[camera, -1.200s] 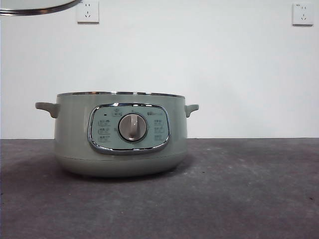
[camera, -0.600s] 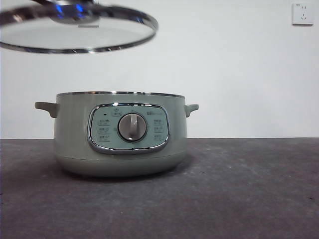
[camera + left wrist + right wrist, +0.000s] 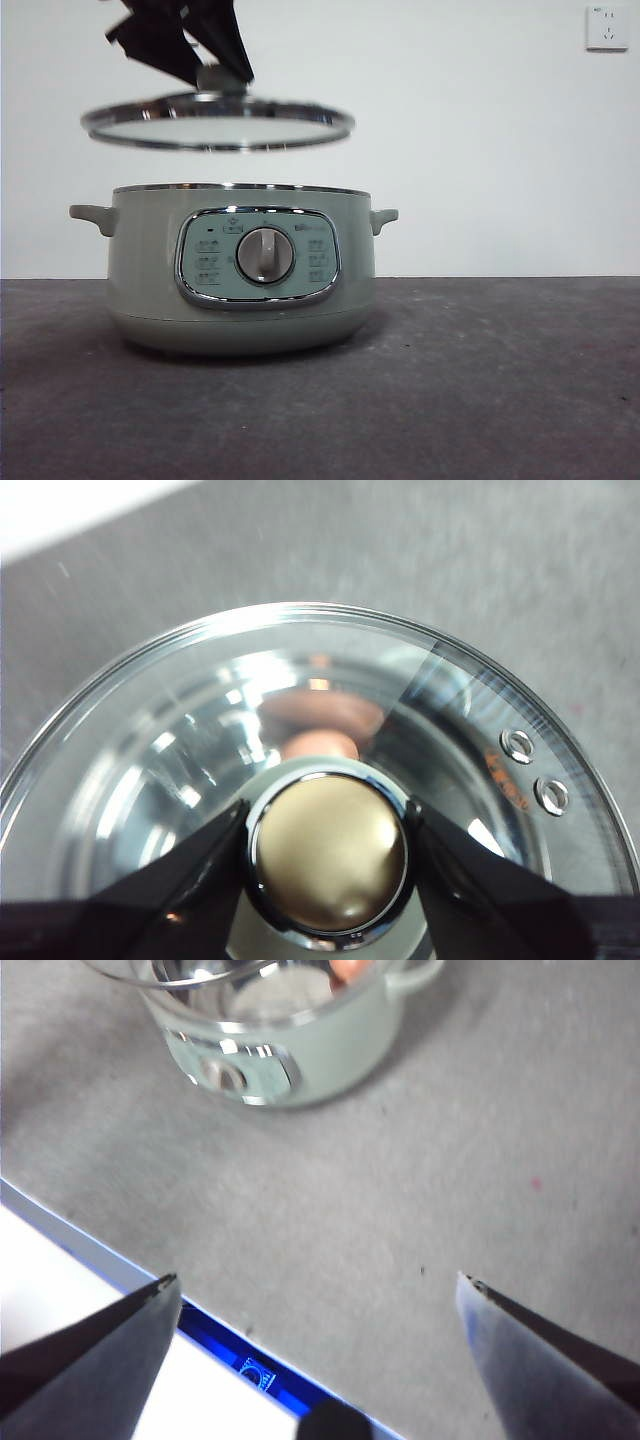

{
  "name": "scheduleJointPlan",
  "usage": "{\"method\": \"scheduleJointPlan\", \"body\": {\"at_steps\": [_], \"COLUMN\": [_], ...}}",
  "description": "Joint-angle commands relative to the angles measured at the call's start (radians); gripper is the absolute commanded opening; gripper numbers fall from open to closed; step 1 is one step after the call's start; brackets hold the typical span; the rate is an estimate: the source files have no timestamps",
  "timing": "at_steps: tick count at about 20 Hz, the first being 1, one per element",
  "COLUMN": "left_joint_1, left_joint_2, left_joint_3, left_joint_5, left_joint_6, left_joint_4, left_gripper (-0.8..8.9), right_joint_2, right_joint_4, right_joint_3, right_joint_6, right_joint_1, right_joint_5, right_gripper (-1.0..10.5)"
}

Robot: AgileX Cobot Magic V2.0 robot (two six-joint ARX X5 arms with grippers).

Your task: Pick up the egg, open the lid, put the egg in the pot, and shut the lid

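You have the lid (image 3: 218, 122) by its knob (image 3: 330, 852) — the left gripper (image 3: 328, 845) has one jaw clamped on each side of it, and that knob is the only sensible hold. Judge the lid rigid, moderately heavy and breakable: glass dome, smooth metal rim, so it could pivot or slip in a two-point pinch. It hangs directly below the gripper, almost level, above the pot (image 3: 241, 268) and clear of its rim. The arm comes in from above, jaws pointing down. The egg (image 3: 318, 745) shows through the glass below the gripper, inside the pot. The right gripper (image 3: 318, 1290) waits near the table (image 3: 400, 1200) edge, jaws spread wide, holding nothing — the pot sits well ahead of it.
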Motion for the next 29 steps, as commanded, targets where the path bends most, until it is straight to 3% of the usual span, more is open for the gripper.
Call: {"method": "scheduleJointPlan", "body": {"at_steps": [1, 10, 23, 24, 27, 29], "left_joint_1": [-0.009, -0.024, -0.024, -0.024, -0.024, -0.024], "left_joint_2": [0.022, 0.113, 0.127, 0.127, 0.127, 0.127], "left_joint_3": [0.021, 0.021, 0.021, 0.021, 0.021, 0.021], "left_joint_5": [0.005, -0.028, -0.024, -0.024, -0.024, -0.023], "left_joint_6": [0.012, 0.011, 0.006, 0.006, 0.006, 0.006], "left_joint_4": [0.064, 0.109, 0.071, 0.066, 0.061, 0.061], "left_gripper": [-0.08, -0.08, 0.1, 0.5, 3.22, 3.61], "right_joint_2": [-0.042, -0.142, -0.154, -0.154, -0.154, -0.154], "right_joint_4": [0.012, -0.003, -0.016, -0.017, -0.016, -0.016], "right_joint_3": [-0.048, -0.118, -0.118, -0.118, -0.118, -0.118], "right_joint_6": [0.046, 0.103, 0.103, 0.104, 0.104, 0.105], "right_joint_1": [0.002, 0.002, 0.002, 0.002, 0.002, 0.002], "right_joint_5": [0.029, 0.042, 0.073, 0.073, 0.073, 0.074], "right_gripper": [4.7, 4.7, 4.7, 4.7, 4.7, 4.7]}}
